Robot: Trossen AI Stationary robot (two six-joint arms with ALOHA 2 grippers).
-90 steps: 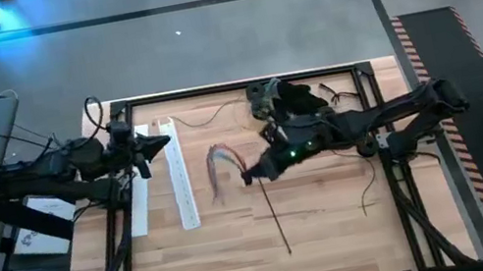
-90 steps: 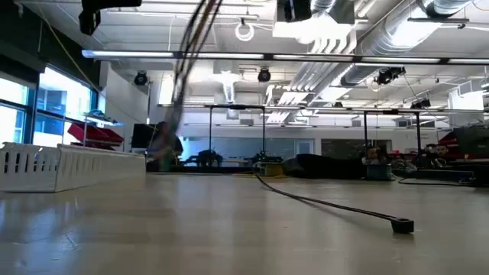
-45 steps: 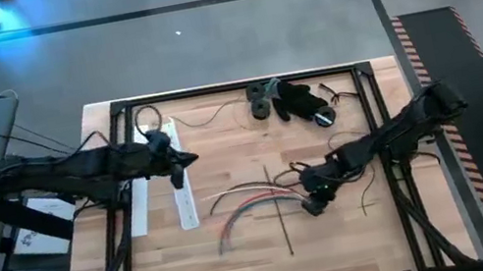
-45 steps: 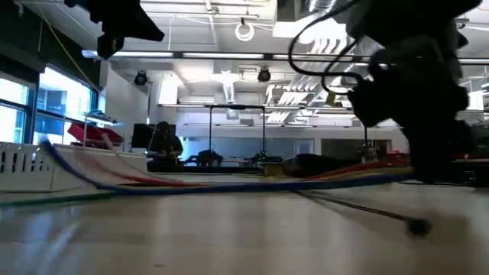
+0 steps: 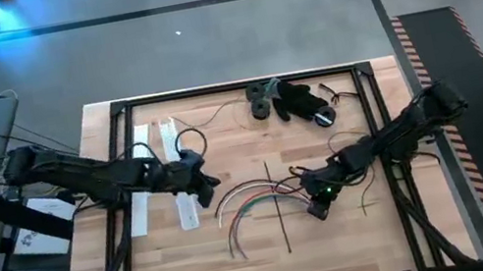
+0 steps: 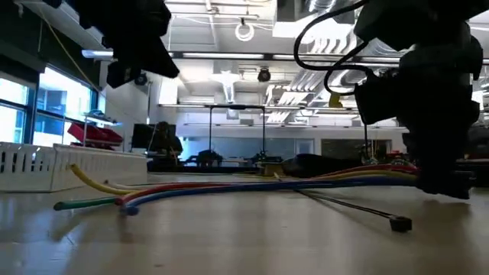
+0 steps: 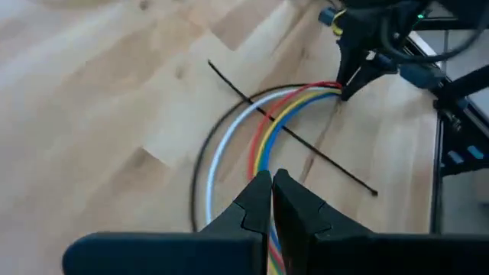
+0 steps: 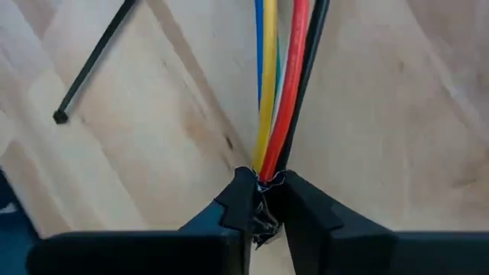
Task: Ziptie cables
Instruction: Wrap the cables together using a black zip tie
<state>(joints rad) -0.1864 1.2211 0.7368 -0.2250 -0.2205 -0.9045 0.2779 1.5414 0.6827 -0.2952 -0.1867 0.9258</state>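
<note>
Overhead, straight down on the whole worktop [image 5: 341,247]. Low, level across it toward the room. Each wrist close, looking past its own jaws. Shared by all four: the cables [image 5: 250,197] [image 6: 229,186] [image 7: 260,130] [image 8: 281,84].

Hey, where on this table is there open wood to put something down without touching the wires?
The front strip of the table, nearer than the cables and zip tie, looks bare. Crowded: the middle, where the right gripper pinches the cables and the left gripper hovers by the white strips.
</note>
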